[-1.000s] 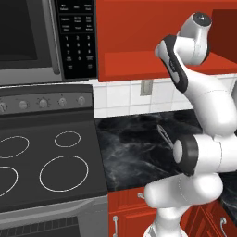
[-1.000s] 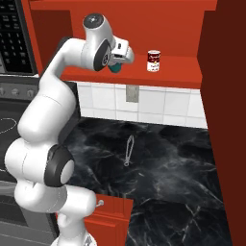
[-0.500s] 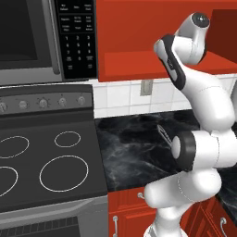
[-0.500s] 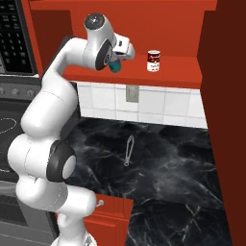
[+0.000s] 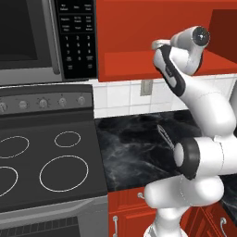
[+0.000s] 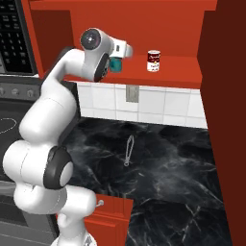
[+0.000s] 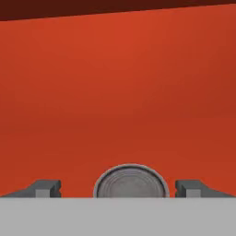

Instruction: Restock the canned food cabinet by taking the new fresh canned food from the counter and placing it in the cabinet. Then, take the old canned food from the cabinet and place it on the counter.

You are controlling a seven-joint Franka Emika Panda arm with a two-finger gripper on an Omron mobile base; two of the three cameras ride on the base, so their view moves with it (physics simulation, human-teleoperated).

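The teal-blue can (image 6: 115,65) stands on the red-orange cabinet floor (image 6: 178,69), at its left part. In the hand view its silver top (image 7: 131,183) lies between my two fingertips (image 7: 44,188) with a gap on each side. My gripper (image 6: 116,59) is open around the can, reaching into the cabinet from the left. The red-and-white can (image 6: 153,61) stands upright on the same floor, a short way to the right of the teal can. Below lies the black marble counter (image 6: 168,178).
A thin metal utensil (image 6: 128,150) lies on the counter below the cabinet. The cabinet's right wall (image 6: 223,72) closes the shelf on that side. The stovetop (image 5: 46,157) and the microwave (image 5: 41,37) are to the left. White tiles with an outlet (image 6: 132,93) back the counter.
The arm's upper wrist joint has dropped lower while the red-and-white can has stayed in place on the cabinet floor; the teal can was tilted and now stands upright. The base views have not shifted.
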